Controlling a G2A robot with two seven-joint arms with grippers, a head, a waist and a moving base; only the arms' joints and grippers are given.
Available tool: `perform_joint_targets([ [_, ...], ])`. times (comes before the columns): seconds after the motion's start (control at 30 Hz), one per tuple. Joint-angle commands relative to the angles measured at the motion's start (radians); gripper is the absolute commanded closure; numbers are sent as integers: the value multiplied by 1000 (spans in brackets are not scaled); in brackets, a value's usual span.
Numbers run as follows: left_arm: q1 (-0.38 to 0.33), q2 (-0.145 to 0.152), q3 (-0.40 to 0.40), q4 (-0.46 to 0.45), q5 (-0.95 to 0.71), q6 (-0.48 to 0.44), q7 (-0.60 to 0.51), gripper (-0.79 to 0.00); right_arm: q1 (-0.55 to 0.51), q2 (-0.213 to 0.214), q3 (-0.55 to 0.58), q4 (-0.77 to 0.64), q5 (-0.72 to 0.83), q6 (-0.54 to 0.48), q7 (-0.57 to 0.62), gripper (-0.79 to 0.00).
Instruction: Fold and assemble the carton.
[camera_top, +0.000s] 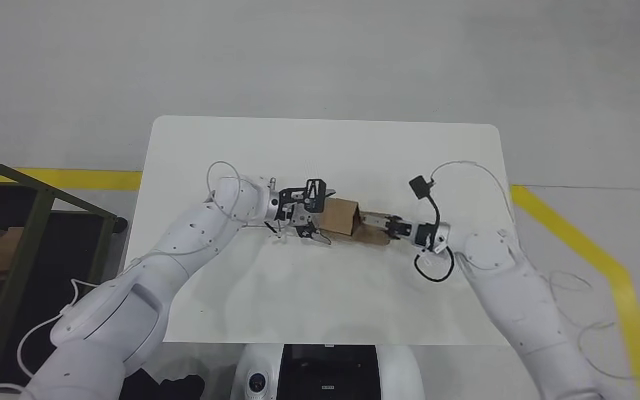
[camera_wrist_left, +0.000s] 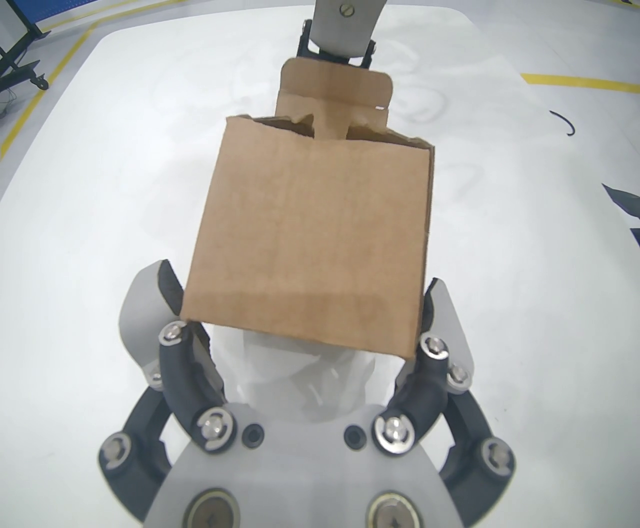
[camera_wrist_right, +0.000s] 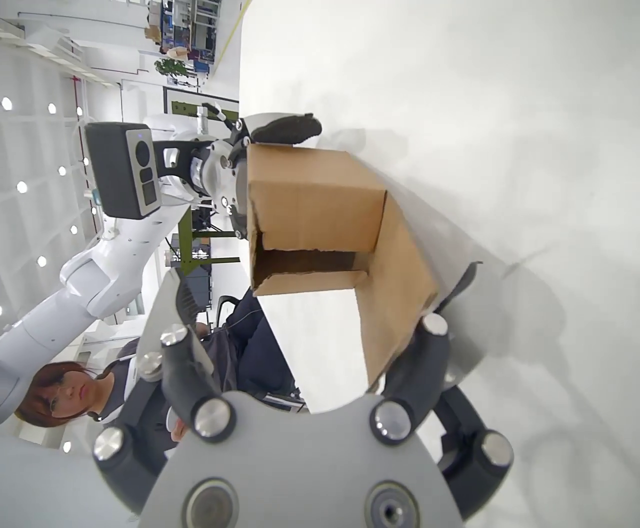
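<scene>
The carton (camera_top: 342, 215) lies on its side near the middle of the white surface (camera_top: 420, 150), between the two arms. It is brown corrugated board, squared up into a box shape.

Left gripper (camera_wrist_left: 300, 277): positioned at the carton's left end. Its jaws straddle the box, one against each opposite side wall, open and not clamped on the carton. In the right wrist view a black pad (camera_wrist_right: 287, 127) of this gripper lies flat against one outer face.

Right gripper (camera_wrist_right: 320, 280): positioned at the carton's opposite end, which is open, with the dark interior (camera_wrist_right: 305, 260) visible. Its jaws stand apart. A long end flap (camera_wrist_right: 395, 300) extends from the carton's opening toward this gripper and rests against one jaw; the other jaw is well clear of the board.

In the left wrist view a tuck flap (camera_wrist_left: 335, 95) with rounded corners shows beyond the far edge of the box, just before the right gripper.
</scene>
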Motion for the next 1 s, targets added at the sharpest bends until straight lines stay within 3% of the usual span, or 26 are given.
perform_joint_targets([
  [0.0,1,0,0,0,0,1,1,-785,-18,6,17,-16,11,2,15,-785],
  [0.23,2,1,-1,-3,1,1,0,-785,-59,18,44,-43,48,13,64,-785],
  [0.5,3,1,0,-6,0,-1,-8,-785,-30,11,15,1,157,-31,141,-785],
  [0.97,2,0,0,-9,-5,-3,-17,-785,-62,25,44,-10,53,15,53,-785],
])
